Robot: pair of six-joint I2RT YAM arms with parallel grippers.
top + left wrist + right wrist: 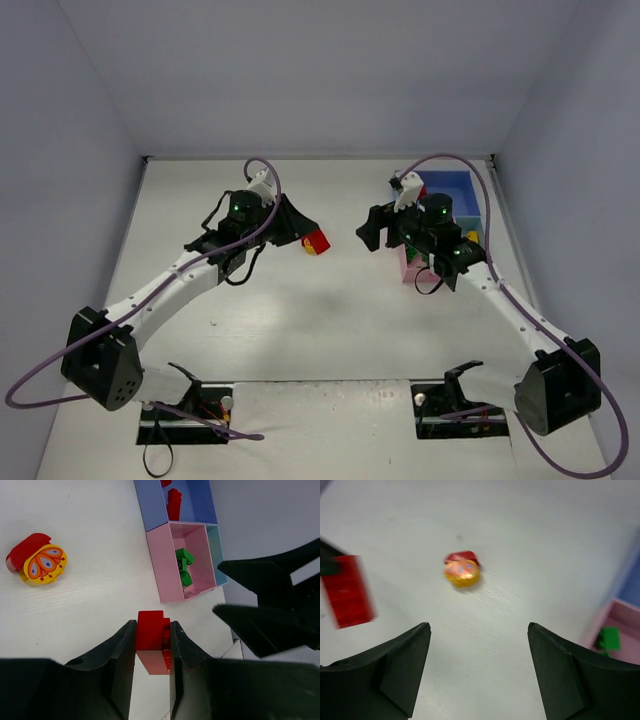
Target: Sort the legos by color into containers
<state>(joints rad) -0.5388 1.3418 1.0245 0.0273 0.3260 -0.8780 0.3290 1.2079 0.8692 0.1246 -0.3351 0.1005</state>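
Two fingers of the left claw [152,626] are clamped on a red lego brick [149,632]. The brick stands between the tips and rises a little past them. It is held well above the white desk [85,610].

In the left wrist view, ahead of this claw and to the right, lie the joined containers. The pink compartment [161,575] is nearest and holds green legos [184,566]. The blue compartment [150,505] lies beyond it and holds red legos [173,502]. A narrow light-blue compartment [216,550] joins the pink one on its right side. Ahead and to the left, well apart from the containers, a yellow butterfly piece [44,564] lies on the desk, touching a red piece [24,549].

The right claw [477,630] has its fingers wide apart with nothing between them. The butterfly piece lies on the desk ahead of it.
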